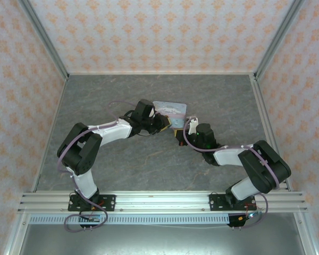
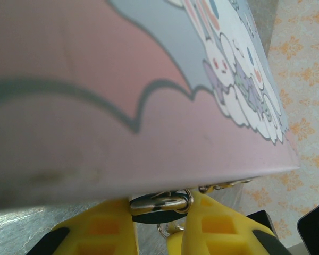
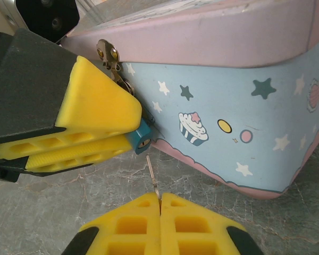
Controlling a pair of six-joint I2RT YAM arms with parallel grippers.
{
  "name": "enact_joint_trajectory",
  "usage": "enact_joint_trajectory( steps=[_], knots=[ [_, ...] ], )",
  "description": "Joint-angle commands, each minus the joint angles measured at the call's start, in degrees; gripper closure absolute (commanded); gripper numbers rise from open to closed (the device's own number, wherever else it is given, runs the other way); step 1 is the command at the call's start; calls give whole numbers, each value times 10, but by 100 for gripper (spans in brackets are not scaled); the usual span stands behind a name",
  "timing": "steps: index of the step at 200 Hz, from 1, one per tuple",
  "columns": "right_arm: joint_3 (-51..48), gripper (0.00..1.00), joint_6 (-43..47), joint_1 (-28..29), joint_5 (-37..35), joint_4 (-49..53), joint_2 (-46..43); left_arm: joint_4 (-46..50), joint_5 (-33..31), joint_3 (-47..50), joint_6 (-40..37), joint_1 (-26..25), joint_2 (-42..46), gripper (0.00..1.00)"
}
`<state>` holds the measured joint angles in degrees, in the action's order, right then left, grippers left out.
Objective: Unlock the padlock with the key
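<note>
padlock [image 3: 142, 137]: tiny and teal-blue with a darker keyhole end. it's low at the front of the tin, right by the pink scalloped trim and just under the hasp.
left gripper [image 3: 132, 133]: yellow fingers clenched on the padlock from the side, only its end poking out past the tips. in my left wrist view the gripper [image 2: 162, 215] has a shiny metal loop [image 2: 162, 202] sitting between the two fingers, right under the lid edge.
right gripper [image 3: 159, 204]: yellow fingertips pressed together, pinching the key at its bottom end.
key [image 3: 153, 172]: thin silver metal shaft standing nearly straight up out of my right fingertips. the tip is just under the padlock's keyhole end, and i honestly can't tell if it's touching or in.
tin [image 3: 244, 111]: pale blue rectangular tin with a pink lid, printed with stars, dots and a little cupcake. it sits flat on the table.
hasp [image 3: 109, 53]: brass-coloured plate on the lid edge, just above the left gripper's upper finger.
table [image 1: 122, 164]: grey marble-look surface.
top view: both arms bend in toward the middle. the left gripper [image 1: 162, 125] and right gripper [image 1: 179, 139] are near each other at the near side of the tin [image 1: 170, 110].
</note>
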<state>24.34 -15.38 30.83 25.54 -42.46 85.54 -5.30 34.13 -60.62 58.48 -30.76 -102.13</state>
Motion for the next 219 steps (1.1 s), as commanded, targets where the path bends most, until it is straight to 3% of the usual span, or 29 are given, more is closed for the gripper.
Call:
enact_joint_trajectory(
  steps=[1,219],
  knots=[
    [14,100,-4,3,14,-27,4,-1,13,-11,3,-5,28,83],
    [36,100,-8,3,18,-59,30,-1,20,-2,2,-7,35,83]
  ],
)
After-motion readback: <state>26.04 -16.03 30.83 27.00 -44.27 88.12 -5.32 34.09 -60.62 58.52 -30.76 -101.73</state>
